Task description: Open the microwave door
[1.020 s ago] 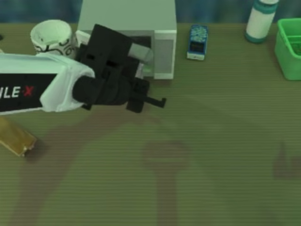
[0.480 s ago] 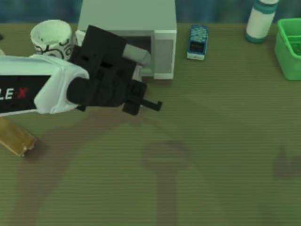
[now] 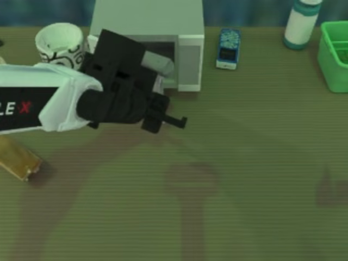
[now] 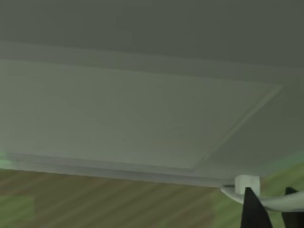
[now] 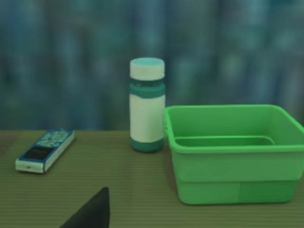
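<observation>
Microwave (image 3: 148, 19) at upper centre of the top view, microwave door (image 3: 156, 65) swung partly open, left gripper (image 3: 163, 81) at the door, finger state impossible to tell, arm lettering apparently "LE X", right gripper partly seen in its wrist view.

We see the microwave (image 3: 147, 22) at the table's (image 3: 244, 179) far edge, left of centre. A mug (image 3: 58, 41) stands just left of it, a remote (image 3: 228, 48) just right. Farther right stand a bottle (image 3: 302, 23), then a bin (image 3: 334, 54). A block (image 3: 19, 159) lies near-left.
</observation>
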Controlling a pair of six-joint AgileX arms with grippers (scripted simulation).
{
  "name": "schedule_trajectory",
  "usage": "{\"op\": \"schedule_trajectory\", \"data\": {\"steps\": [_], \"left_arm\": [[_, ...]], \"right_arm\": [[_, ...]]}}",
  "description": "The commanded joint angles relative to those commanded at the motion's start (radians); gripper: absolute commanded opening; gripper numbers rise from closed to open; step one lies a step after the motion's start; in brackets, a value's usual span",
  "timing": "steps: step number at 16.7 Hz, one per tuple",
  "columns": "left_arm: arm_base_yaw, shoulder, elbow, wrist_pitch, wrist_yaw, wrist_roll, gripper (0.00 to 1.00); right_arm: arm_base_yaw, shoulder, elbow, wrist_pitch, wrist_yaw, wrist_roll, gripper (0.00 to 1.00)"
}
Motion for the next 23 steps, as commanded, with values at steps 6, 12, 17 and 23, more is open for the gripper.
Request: {"op": "schedule_trajectory", "data": {"steps": [6, 12, 17, 23], "left_arm": [[0.0, 0.0, 0.0, 0.0, 0.0, 0.0, 0.0], [0.0, 0.0, 0.0, 0.0, 0.0, 0.0, 0.0], [-0.008, 0.001, 0.002, -0.001, 0.008, -0.006, 0.0], [0.02, -0.022, -0.026, 0.003, 0.043, 0.049, 0.0]], "right_arm": [[0.0, 0.0, 0.0, 0.0, 0.0, 0.0, 1.0], [0.0, 0.0, 0.0, 0.0, 0.0, 0.0, 1.0], [0.0, 0.0, 0.0, 0.0, 0.0, 0.0, 1.0], [0.0, 0.0, 0.0, 0.0, 0.0, 0.0, 1.0]]}}
